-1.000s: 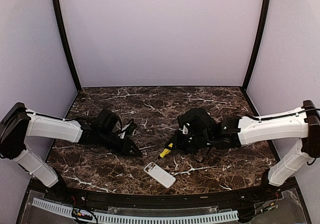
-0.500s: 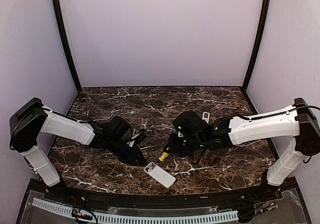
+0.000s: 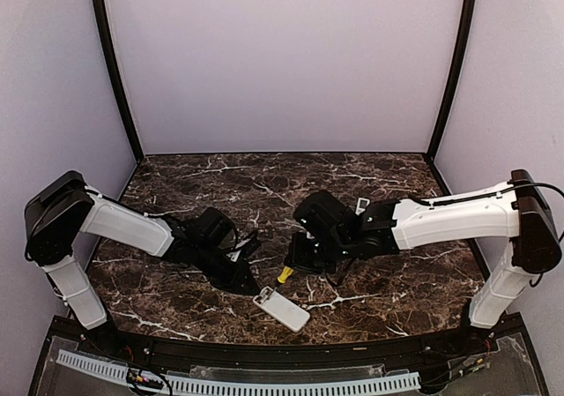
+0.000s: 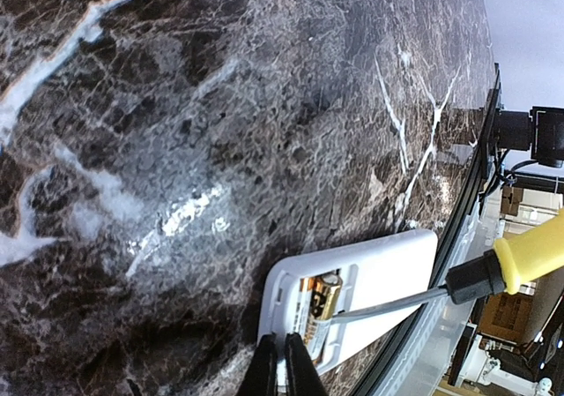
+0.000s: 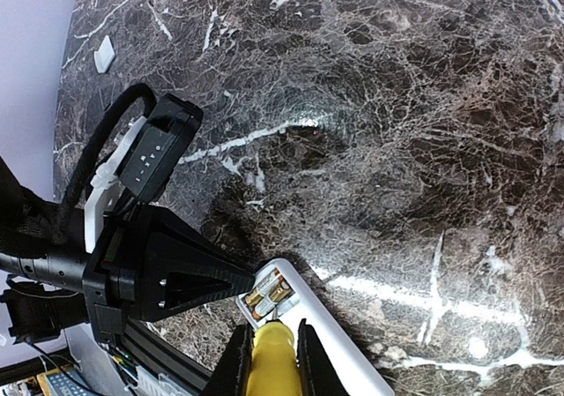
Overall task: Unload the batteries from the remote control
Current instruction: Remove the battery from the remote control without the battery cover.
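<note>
The white remote control (image 3: 282,309) lies near the table's front edge with its battery bay open. Gold and copper batteries (image 4: 322,303) (image 5: 269,292) sit side by side in the bay. My right gripper (image 5: 271,339) (image 3: 295,264) is shut on a yellow-handled screwdriver (image 5: 271,365) (image 4: 529,250). Its metal shaft (image 4: 388,303) reaches into the bay, with the tip against the batteries. My left gripper (image 4: 282,361) (image 3: 247,287) is shut, its black fingertips resting against the remote's end beside the bay.
A small flat white cover (image 3: 362,205) (image 5: 104,54) lies on the marble behind the right arm. The table's front edge (image 4: 458,237) and a white slotted rail (image 3: 238,384) run just past the remote. Both arms crowd the front middle.
My left gripper has swung right to the remote's end and closed. The right arm has moved only slightly left, with the screwdriver tip in the battery bay.
</note>
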Motion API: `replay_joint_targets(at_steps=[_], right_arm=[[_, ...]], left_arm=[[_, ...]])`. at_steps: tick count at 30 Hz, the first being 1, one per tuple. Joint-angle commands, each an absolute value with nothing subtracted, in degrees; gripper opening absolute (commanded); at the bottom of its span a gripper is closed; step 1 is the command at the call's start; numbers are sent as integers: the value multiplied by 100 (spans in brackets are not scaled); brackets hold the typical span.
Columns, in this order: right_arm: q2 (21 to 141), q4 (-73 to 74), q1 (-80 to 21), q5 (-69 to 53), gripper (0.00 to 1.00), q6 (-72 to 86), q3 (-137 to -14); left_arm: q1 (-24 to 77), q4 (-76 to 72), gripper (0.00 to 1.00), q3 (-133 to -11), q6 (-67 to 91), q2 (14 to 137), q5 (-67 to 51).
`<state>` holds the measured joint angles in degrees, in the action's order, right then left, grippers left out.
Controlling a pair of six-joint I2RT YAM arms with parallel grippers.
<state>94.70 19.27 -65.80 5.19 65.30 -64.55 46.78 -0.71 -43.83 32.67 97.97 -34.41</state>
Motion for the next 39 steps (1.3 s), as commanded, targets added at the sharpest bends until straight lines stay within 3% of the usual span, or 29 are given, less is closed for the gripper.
replay_joint_targets(at_steps=[1, 26, 39], right_arm=[[9694, 1930, -6667, 807, 0, 6694, -6483], [9474, 1751, -6767, 1841, 0, 6831, -6493], [8435, -363, -6652, 2189, 0, 6881, -5189]], left_arm=[[4780, 18, 5, -4378, 3287, 9953, -3608], [4860, -261, 3, -4367, 3470, 10026, -3756], [4545, -481, 3, -3797, 4017, 9415, -3245]])
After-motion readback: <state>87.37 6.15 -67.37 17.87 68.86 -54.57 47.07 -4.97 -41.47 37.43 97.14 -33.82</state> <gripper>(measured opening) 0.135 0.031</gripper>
